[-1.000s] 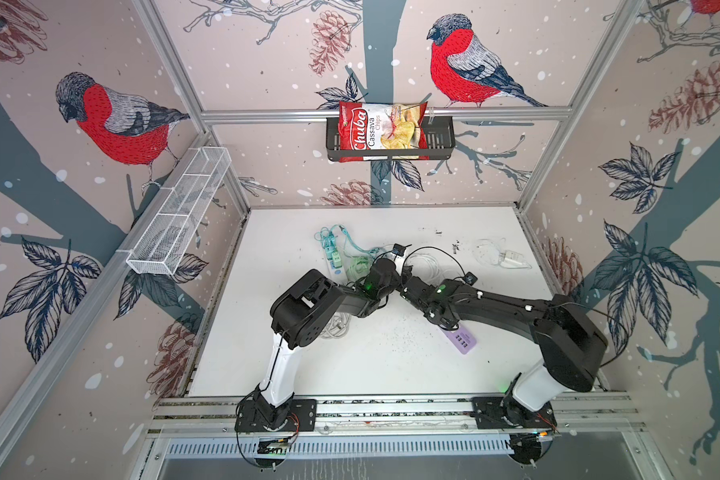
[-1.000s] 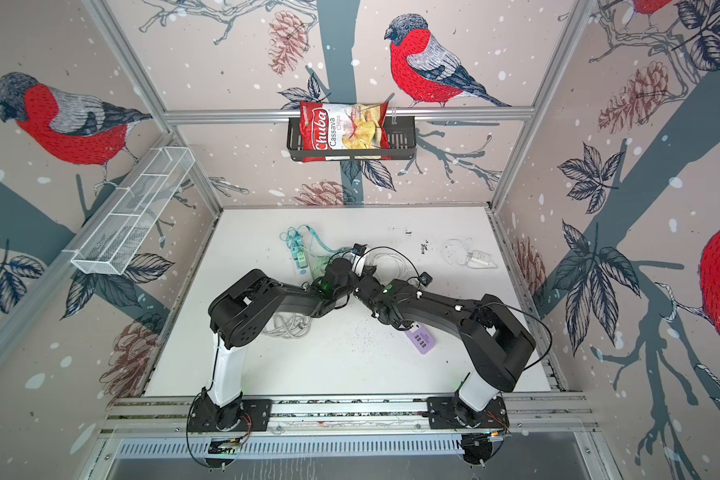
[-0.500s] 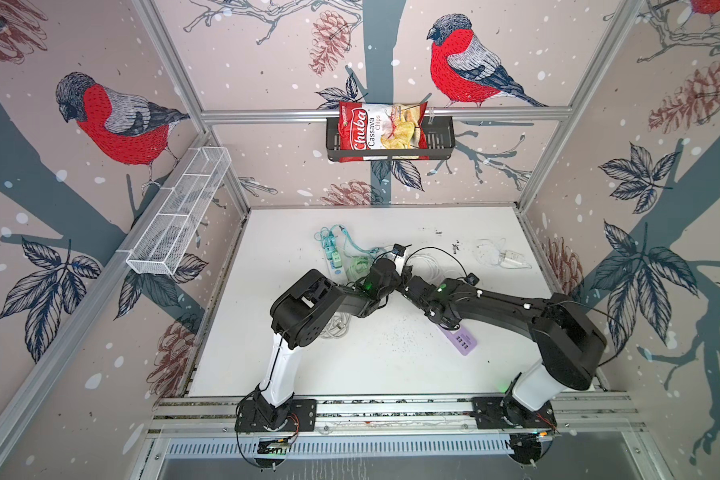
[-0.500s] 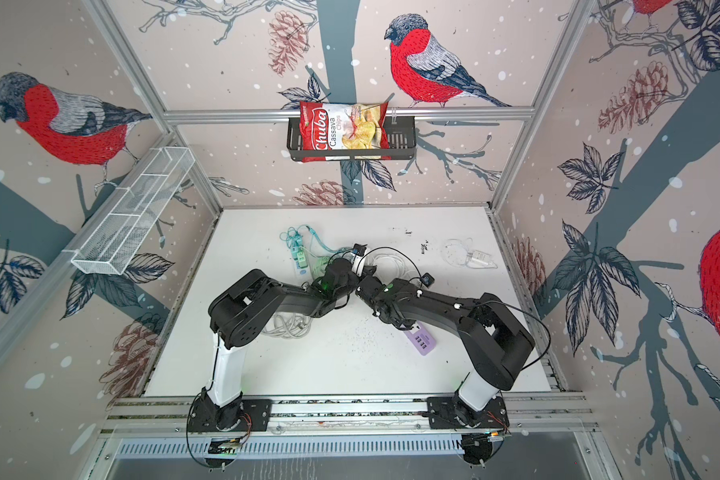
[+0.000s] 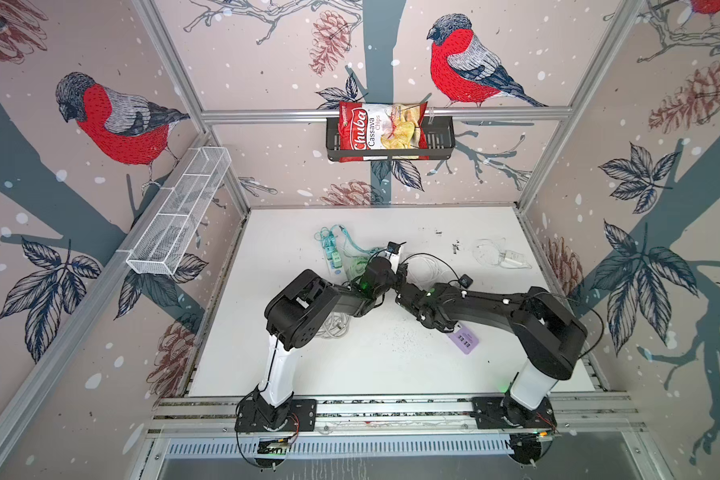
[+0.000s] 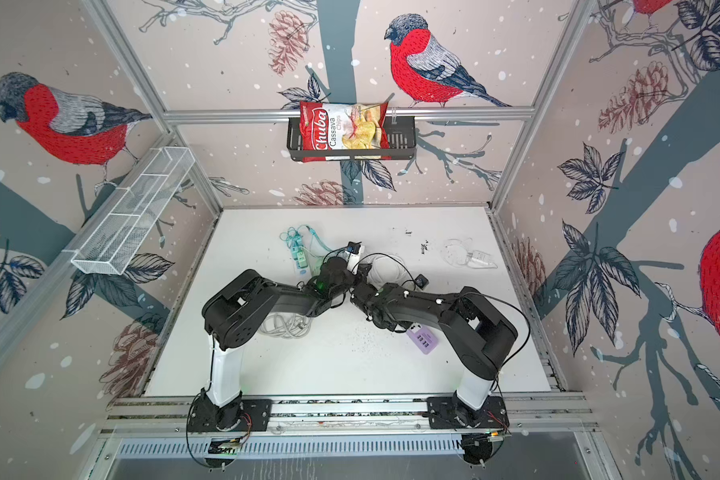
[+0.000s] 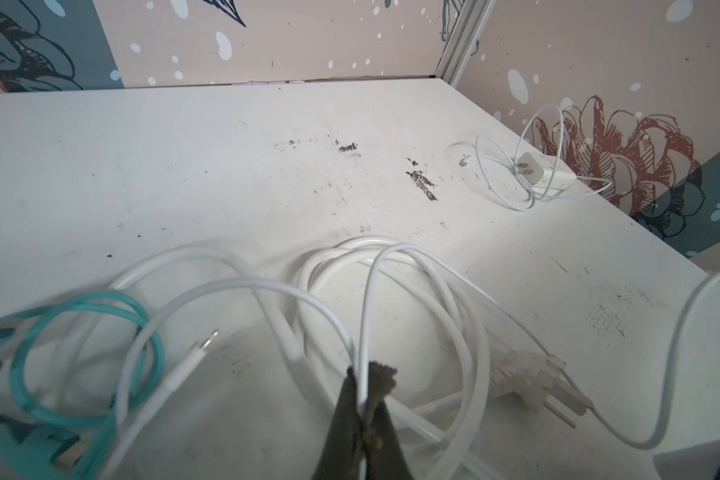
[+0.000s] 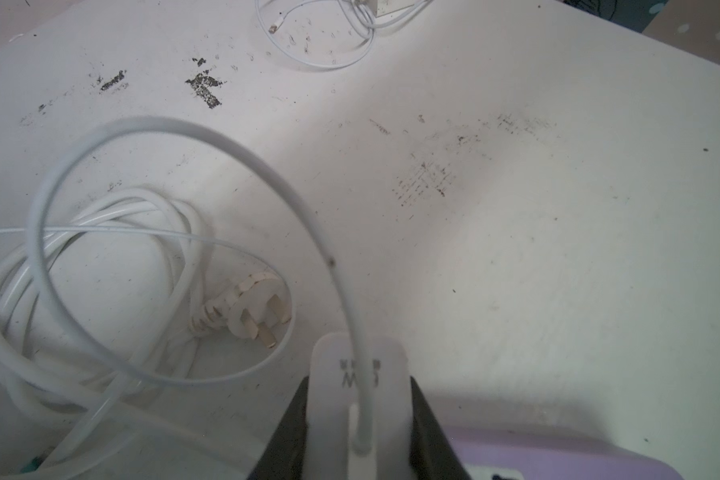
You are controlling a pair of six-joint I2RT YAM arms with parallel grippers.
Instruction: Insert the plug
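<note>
At centre: left tool (image 7: 368, 376) pinches cable (image 7: 367, 307); right tool (image 8: 358, 415) clamps charger (image 8: 332, 388).

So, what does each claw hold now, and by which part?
The left claw pinches a thin white cable partway along its length, not at a connector. The right claw grips a white adapter by its two opposite sides.

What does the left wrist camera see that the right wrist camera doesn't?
Only the left wrist view: a teal cable and the left gripper pinching a thin white cable. Only the right wrist view: the right gripper holding a white adapter, with a purple power strip close by. Both: the three-pin plug lying beside its coiled white cord, and the small charger farther off.
</note>
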